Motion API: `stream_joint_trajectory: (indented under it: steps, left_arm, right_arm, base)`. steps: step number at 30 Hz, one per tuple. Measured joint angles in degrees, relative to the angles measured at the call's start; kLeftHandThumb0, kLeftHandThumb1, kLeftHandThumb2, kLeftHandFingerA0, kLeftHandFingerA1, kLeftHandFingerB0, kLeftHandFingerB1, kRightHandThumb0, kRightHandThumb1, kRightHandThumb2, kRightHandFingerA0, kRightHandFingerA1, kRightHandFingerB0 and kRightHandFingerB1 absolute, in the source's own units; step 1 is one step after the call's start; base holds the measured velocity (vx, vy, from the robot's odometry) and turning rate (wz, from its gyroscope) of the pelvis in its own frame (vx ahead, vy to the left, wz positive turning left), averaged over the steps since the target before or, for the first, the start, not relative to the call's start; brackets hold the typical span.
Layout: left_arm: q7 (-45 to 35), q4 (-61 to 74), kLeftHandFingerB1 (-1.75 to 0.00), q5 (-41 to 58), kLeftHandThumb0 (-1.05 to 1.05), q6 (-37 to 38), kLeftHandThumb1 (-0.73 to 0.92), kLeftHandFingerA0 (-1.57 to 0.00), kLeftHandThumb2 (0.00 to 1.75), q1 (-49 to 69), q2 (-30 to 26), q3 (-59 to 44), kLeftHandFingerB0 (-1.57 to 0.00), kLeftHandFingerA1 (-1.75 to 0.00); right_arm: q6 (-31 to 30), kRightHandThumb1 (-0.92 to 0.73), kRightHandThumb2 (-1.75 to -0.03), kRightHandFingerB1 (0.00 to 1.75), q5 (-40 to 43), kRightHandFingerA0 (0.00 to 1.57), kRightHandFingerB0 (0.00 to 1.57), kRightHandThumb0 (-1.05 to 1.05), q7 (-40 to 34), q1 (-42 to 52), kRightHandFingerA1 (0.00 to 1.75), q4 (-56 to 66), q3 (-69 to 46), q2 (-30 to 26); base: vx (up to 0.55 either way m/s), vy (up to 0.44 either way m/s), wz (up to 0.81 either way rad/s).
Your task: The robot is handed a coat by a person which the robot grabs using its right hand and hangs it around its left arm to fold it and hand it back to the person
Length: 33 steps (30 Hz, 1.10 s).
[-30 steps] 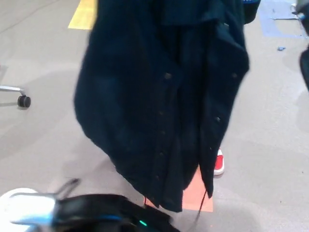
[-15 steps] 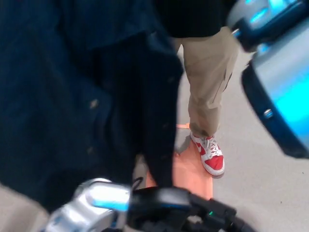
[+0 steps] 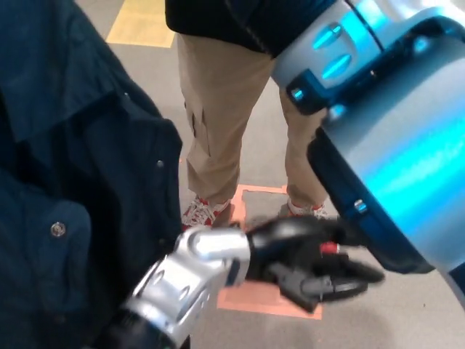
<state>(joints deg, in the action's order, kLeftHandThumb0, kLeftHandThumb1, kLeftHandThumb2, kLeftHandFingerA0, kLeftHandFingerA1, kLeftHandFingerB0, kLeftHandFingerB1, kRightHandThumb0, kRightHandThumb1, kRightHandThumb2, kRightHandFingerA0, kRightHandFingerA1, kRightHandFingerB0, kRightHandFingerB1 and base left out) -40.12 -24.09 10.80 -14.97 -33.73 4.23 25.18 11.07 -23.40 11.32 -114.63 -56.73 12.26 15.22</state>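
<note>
The coat (image 3: 65, 182) has been brought from the middle to hang by the left forearm (image 3: 185, 280), behind the left hand (image 3: 309, 263), which is held empty with fingers spread, so the hanging is judged nearly done.

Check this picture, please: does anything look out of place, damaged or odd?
Nothing looks damaged or spilled. The dark coat hangs in loose, uneven folds at the picture's left, by the left arm; the left hand is open and empty. The right arm blocks the upper right.
</note>
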Motion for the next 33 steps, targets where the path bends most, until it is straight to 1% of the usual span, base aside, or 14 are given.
stream_joint_trajectory:
  steps: [1, 3, 5, 6, 8, 9, 10, 13, 14, 22, 26, 30, 31, 33]
  left_arm:
    - [1.03, -1.83, -0.30, -0.46, -0.80, 0.36, 0.67, -0.02, 0.98, -1.64, 0.27, -0.64, -0.12, -0.36]
    - [3.20, -5.90, -0.29, -1.32, -0.72, 1.22, 0.66, -0.03, 0.98, -5.22, 0.39, -2.02, -0.05, -0.35]
    - [5.39, -9.71, -0.24, -1.99, -0.72, 1.95, 0.84, -0.05, 0.66, -8.69, 0.32, -3.49, -0.07, -0.25]
    - [6.46, -11.43, -0.34, -2.39, -0.71, 2.25, 0.63, -0.04, 0.98, -10.31, 0.16, -4.16, -0.04, -0.37]
    - [8.28, -15.23, -0.26, -2.78, -0.71, 2.82, 0.80, -0.16, 0.63, -13.58, -0.37, -6.39, -0.13, -0.28]
    - [9.26, -17.40, -0.47, -2.85, -0.37, 3.21, 0.44, 0.00, 1.03, -15.41, -0.81, -7.89, 0.00, -0.48]
    - [10.10, -19.30, -0.47, -2.87, -0.37, 3.59, 0.48, 0.00, 1.05, -17.04, -1.55, -9.21, 0.00, -0.49]
    - [12.31, -25.54, -0.47, -2.85, -0.36, 5.13, 0.50, 0.00, 1.06, -21.41, -5.37, -13.89, 0.00, -0.48]
    - [12.67, -26.65, -0.30, -2.84, -0.70, 5.43, 0.81, -0.19, 0.65, -21.97, -6.31, -14.86, -0.21, -0.31]
    - [15.52, -35.46, -0.47, -2.53, -0.35, 8.49, 0.53, -0.01, 1.07, -24.10, -14.25, -25.10, 0.00, -0.49]
    - [16.08, -37.87, -0.25, -2.38, -0.65, 9.87, 0.80, -0.15, 0.65, -24.04, -16.68, -28.85, -0.10, -0.32]
    - [16.24, -39.86, -0.24, -2.02, -0.65, 11.13, 0.79, -0.15, 0.65, -23.77, -18.40, -32.54, -0.11, -0.32]
    - [16.30, -40.41, -0.33, -1.86, -0.72, 11.55, 0.61, -0.08, 0.95, -23.66, -18.78, -33.56, 0.00, -0.45]
    - [16.35, -41.05, -0.26, -1.68, -0.65, 11.96, 0.81, -0.15, 0.64, -23.57, -19.27, -34.74, -0.11, -0.31]
  right_arm:
    - [-0.33, -0.86, -0.64, 0.63, 0.48, 1.01, 0.81, -0.30, 0.49, 0.02, 0.67, 1.37, -0.53, 0.01]
    - [-1.12, -0.88, -0.66, 0.65, 1.43, 1.09, 0.91, -0.30, 1.50, 0.03, 0.71, 4.15, -1.62, 0.00]
    - [-2.36, -0.88, -0.66, 0.68, 1.97, 1.10, 0.96, -0.31, 2.49, 0.03, 0.69, 7.03, -2.44, -0.03]
    - [-3.08, -0.88, -0.66, 0.66, 2.25, 1.04, 1.04, -0.36, 2.99, 0.03, 0.90, 8.47, -2.81, -0.06]
    - [-4.78, -0.89, -0.66, 0.67, 2.77, 1.00, 1.08, -0.37, 4.12, 0.02, 1.12, 11.48, -3.54, -0.51]
    - [-5.74, -0.88, -0.66, 0.71, 3.03, 0.99, 1.12, -0.36, 4.76, 0.02, 0.65, 13.15, -3.95, -1.13]
    - [-6.64, -0.86, -0.66, 0.62, 3.29, 0.97, 1.14, -0.37, 5.40, 0.02, 0.51, 14.69, -4.36, -2.01]
    - [-9.94, -0.86, -0.66, 0.59, 4.24, 0.97, 1.13, -0.36, 8.07, 0.40, 0.51, 19.94, -6.64, -6.74]
    - [-10.52, -0.86, -0.66, 0.61, 4.47, 0.95, 1.14, -0.36, 8.64, 0.65, 0.50, 21.08, -7.16, -8.05]
    - [-16.99, -0.88, -0.66, 0.70, 7.65, 1.06, 1.14, -0.35, 13.82, 12.69, 0.54, 35.96, -16.12, -23.05]
    - [-19.78, -0.86, -0.66, 0.72, 9.12, 1.09, 1.13, -0.35, 14.71, 21.97, 0.56, 43.49, -22.21, -28.79]
    - [-22.89, -0.86, -0.65, 0.73, 11.82, 1.07, 1.11, -0.34, 15.07, 31.65, 0.59, 49.81, -30.14, -33.06]
    - [-23.79, -0.85, -0.65, 0.80, 12.69, 1.09, 1.13, -0.24, 15.13, 34.91, 0.68, 51.75, -32.28, -34.13]
    - [-24.71, -0.86, -0.66, 0.72, 13.57, 1.05, 1.11, -0.30, 15.19, 39.23, 0.58, 54.07, -34.63, -35.29]
  base:
    - [0.00, 0.000, 0.00]
    - [0.00, 0.000, 0.00]
    - [0.00, 0.000, 0.00]
    - [0.00, 0.000, 0.00]
    - [0.00, 0.000, 0.00]
    - [0.00, 0.000, 0.00]
    - [0.00, 0.000, 0.00]
    - [0.00, 0.000, 0.00]
    - [0.00, 0.000, 0.00]
    - [0.00, 0.000, 0.00]
    - [0.00, 0.000, 0.00]
    - [0.00, 0.000, 0.00]
    - [0.00, 0.000, 0.00]
    - [0.00, 0.000, 0.00]
